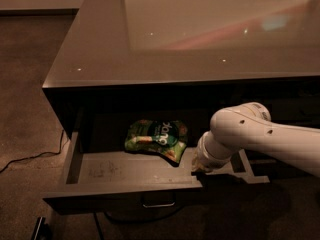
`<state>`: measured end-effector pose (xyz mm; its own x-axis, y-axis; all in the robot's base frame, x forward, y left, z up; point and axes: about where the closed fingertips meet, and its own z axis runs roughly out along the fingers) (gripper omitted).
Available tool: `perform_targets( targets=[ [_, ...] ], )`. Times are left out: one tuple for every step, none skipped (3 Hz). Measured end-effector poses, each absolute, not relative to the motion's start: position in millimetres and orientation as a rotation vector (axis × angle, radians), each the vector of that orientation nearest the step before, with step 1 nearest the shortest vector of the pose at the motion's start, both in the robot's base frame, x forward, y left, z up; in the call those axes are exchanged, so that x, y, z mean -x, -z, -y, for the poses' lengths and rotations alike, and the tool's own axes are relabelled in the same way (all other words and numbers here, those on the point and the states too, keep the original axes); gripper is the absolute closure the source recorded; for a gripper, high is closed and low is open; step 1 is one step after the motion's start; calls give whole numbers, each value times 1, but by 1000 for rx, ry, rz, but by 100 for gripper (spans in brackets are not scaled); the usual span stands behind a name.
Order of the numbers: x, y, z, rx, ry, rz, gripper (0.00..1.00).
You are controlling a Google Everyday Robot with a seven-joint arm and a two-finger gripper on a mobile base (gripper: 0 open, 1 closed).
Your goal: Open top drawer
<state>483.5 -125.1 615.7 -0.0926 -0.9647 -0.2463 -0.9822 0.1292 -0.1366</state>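
The top drawer (120, 190) of the dark cabinet stands pulled well out towards me. Its small metal loop handle (158, 204) shows under the middle of its flat front. A green snack bag (157, 138) lies flat inside it, near the back. My white arm reaches in from the right. My gripper (198, 168) sits right of the middle of the drawer's front edge, mostly hidden behind the wrist (215, 151).
The cabinet's glossy top (175, 34) overhangs the back of the drawer. A thin cable (30, 158) runs over the carpet on the left. A dark object (40, 229) lies on the floor at the lower left.
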Motion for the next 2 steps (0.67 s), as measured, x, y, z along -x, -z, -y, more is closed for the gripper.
perform_targets(
  targets=[
    [-483,-616,125,1906,-91,-2135,81],
    [-483,-616,125,1906,-91,-2135,58]
  ],
)
